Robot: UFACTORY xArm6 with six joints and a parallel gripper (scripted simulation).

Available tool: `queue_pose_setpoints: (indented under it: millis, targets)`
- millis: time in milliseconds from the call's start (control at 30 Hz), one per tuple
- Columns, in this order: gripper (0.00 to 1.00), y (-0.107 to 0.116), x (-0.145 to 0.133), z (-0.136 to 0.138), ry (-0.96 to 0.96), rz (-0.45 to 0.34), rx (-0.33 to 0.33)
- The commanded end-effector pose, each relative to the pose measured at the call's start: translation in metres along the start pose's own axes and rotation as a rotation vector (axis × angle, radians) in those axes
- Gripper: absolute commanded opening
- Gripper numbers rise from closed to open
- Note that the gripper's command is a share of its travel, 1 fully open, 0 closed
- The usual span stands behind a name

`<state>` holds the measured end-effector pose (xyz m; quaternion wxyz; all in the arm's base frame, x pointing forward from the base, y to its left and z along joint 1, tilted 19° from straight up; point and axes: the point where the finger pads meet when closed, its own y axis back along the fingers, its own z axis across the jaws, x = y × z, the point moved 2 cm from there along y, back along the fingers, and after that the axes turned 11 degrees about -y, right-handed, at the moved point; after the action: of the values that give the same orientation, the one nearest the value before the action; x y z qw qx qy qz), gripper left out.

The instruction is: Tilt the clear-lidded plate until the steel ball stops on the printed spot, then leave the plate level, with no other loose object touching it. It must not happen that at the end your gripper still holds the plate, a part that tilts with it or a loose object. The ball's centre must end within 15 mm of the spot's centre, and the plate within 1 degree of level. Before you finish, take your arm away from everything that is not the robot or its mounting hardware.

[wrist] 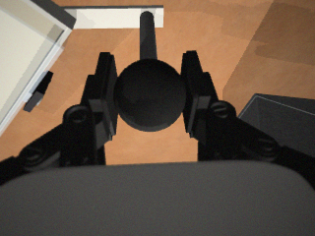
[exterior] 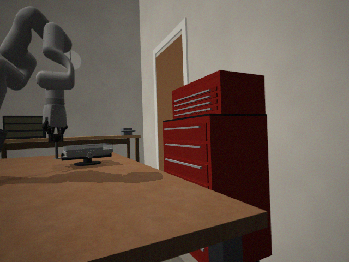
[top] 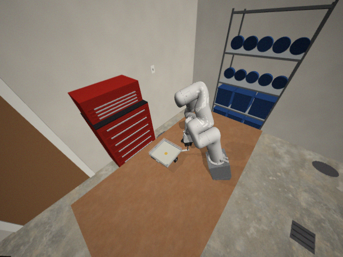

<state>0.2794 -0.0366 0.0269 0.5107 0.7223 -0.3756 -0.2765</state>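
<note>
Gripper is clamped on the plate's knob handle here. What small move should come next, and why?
Probably a slight wrist tilt, then re-level. The gripper is shut on the black knob beside the plate. The yellow spot shows, but I cannot make out the ball.
</note>
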Motion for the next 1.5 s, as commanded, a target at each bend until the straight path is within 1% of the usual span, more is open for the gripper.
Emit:
queue_pose_setpoints:
  millis: [0,1067,1467]
  targets:
    - [0.00,0.0013,0.0042,-0.0016,0.000,0.008,0.002]
    - [0.00,-0.0012,0.0003,0.0003,0.000,0.008,0.002]
    - [0.00,0.0012,0.0002,-0.0008,0.000,0.008,0.002]
